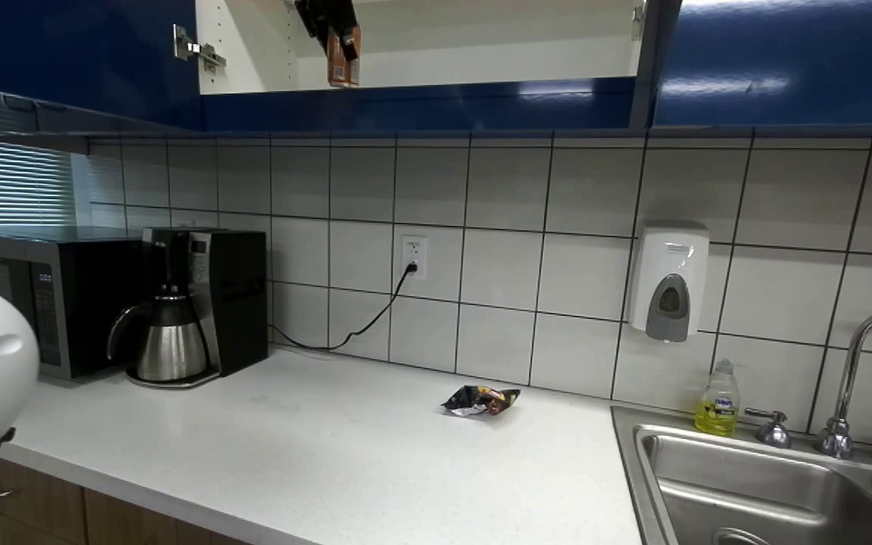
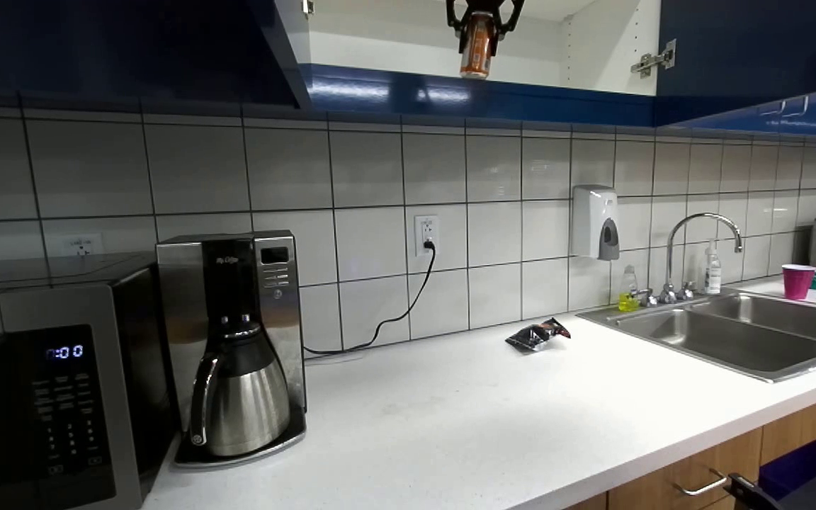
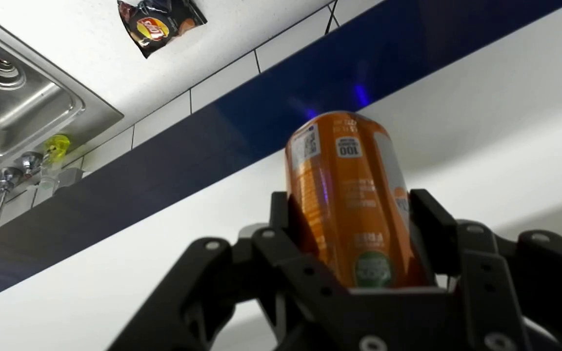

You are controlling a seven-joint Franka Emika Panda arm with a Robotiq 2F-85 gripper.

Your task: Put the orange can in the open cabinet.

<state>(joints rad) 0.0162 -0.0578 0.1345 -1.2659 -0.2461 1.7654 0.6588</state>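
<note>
The orange can [image 3: 354, 161] is held between the fingers of my gripper [image 3: 351, 209] in the wrist view, one finger on each side. The gripper shows in both exterior views [image 1: 337, 38] [image 2: 479, 35], with the can [image 1: 341, 70] [image 2: 477, 60] hanging nearly upright below it. The open cabinet [image 1: 417, 110] has a dark blue front strip and a white interior; it also shows in an exterior view [image 2: 479, 95] and the wrist view [image 3: 178, 161]. The can is at the opening, its lower end near the front strip. How deep it is inside I cannot tell.
Cabinet doors stand open with hinges [image 1: 197, 49] [image 2: 654, 60] at the opening's sides. Below is the white counter [image 1: 315, 446] with a chip packet [image 1: 481, 400], coffee maker [image 2: 238, 354], microwave [image 2: 61, 368] and sink [image 2: 727, 333]. A soap dispenser [image 1: 671, 280] hangs on the tiles.
</note>
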